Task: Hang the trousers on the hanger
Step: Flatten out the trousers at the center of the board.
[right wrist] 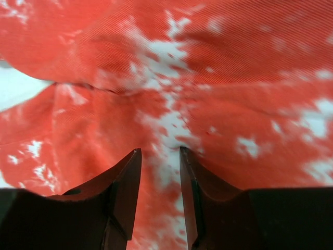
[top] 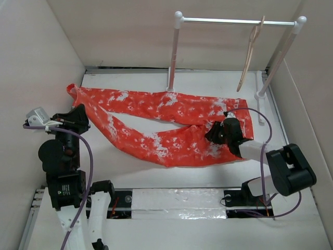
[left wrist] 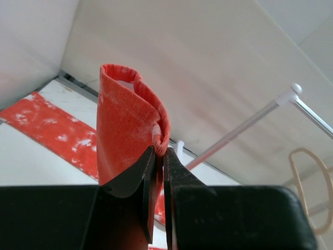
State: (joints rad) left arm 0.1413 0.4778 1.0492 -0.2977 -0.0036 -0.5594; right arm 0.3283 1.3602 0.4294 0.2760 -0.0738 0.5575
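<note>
Two grippers were at the cloth. The left gripper [left wrist: 158,152] had its fingers pressed together on the hem of one leg end of the trousers [left wrist: 122,130]. The cuff stood up above the jaws in an open loop (the inside of the tube showed at the top). From above, this gripper [top: 80,113] sat at the left side of the table [top: 130,169], holding the end of the nearer leg. From there that leg ran right and toward the arm bases.

The right gripper [right wrist: 160,152] had its fingers [right wrist: 127,182] set a little apart. Red-and-white cloth showed through the narrow gap and nothing was pinched. I could not tell whether the tips touched the fabric. In the top view it [top: 216,133] hovered low over the waist end of the garment, on the right.

The trousers [top: 171,109] lay mostly flat across the middle of the table. The legs spread in a V that opened to the left, and the farther leg's cuff lay near the far left corner. The waist lay on the right, just before the base of the rail.

The hanger [top: 250,57] hung by its hook from the white rail [top: 234,21], close to the right post. It was off the table and not touching the cloth. It also showed at the right edge of the left wrist view [left wrist: 312,182].
</note>
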